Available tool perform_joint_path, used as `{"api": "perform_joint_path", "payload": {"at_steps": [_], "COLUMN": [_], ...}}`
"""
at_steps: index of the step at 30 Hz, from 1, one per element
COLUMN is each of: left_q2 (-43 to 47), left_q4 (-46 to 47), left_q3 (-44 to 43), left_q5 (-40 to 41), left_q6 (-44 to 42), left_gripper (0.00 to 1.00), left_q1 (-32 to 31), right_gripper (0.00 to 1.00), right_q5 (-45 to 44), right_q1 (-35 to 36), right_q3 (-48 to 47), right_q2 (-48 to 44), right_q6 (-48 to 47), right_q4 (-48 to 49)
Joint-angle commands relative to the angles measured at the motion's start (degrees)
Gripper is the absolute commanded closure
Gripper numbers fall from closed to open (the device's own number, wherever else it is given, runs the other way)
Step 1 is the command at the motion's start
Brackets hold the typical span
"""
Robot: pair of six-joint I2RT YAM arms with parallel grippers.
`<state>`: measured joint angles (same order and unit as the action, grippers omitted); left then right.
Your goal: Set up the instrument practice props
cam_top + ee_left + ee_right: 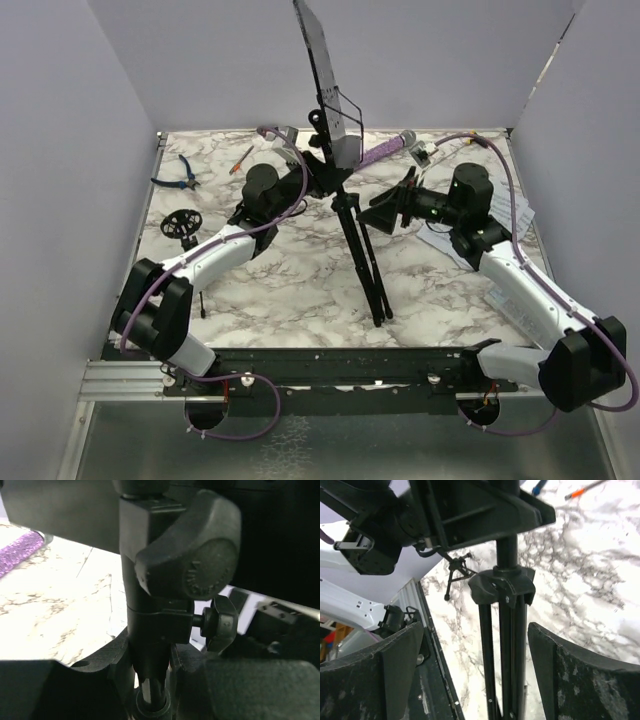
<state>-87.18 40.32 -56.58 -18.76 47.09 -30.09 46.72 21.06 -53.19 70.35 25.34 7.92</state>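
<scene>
Stand (349, 215) first: it fills the middle of the top view. Its perforated desk (322, 60) is high at the top centre, and its legs (502, 655) are folded together and run down to a foot on the table (290, 290), lower centre.

My left pincer (150, 692) has narrowed onto the shaft just under the big knob (200, 560), and as far as I can judge it is holding the stand. My right pincer (476, 630) gapes wide. The folded legs hang just beyond its fingers (395, 675) and touch neither.

I expect stiff metal tubing, smooth and round, so it will be inclined to slip or spin in a grip. With the desk up high and the legs shut it looks top-heavy, and I doubt it would stay up if let go.

The shaft close to a plastic part is where I would hold, since that gives the fingers a stop. The collar (502, 587) above the legs looks the best purchase for the right side. I'd avoid the thin desk, which offers leverage but no firm hold.

The mic (385, 152) lies at the upper right of the centre. The pages (522, 212) are at the right edge, partly under my right arm. The mic stand (180, 223) sits at the left.
</scene>
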Motion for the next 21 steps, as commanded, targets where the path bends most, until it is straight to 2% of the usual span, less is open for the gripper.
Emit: {"api": "perform_joint_path", "payload": {"at_steps": [1,5,6,8,16,21], "left_q2": [6.4,8.6,9.2,10.3,13.3,14.0], "left_q4": [0.4,-1.2,-1.4,-1.7,-2.3,-2.4], "left_q3": [-4.0,-4.4,-4.4,-4.4,-5.8,-6.8], "left_q5": [2.4,2.3,2.3,2.6,1.3,-0.3], "left_q6": [-11.2,-14.2,-14.9,-16.2,-21.2,-23.8], "left_gripper": [1.0,1.0,1.0,1.0,1.0,1.0], "left_q1": [0.4,0.3,0.3,0.2,-0.5,-0.9], "right_gripper": [0.09,0.06,0.02,0.0,0.0,0.0], "right_q5": [-4.5,-5.1,-5.2,-5.7,-7.4,-10.0], "right_q1": [0.4,0.4,0.4,0.4,0.4,0.4], "right_q3": [-0.6,1.5,2.2,3.6,7.5,12.6], "right_q2": [-3.7,-5.7,-6.1,-7.0,-8.4,-10.1], "right_q6": [-4.8,-5.9,-6.2,-6.5,-7.8,-6.2], "right_q4": [-0.3,1.3,1.8,2.8,6.5,14.7]}}
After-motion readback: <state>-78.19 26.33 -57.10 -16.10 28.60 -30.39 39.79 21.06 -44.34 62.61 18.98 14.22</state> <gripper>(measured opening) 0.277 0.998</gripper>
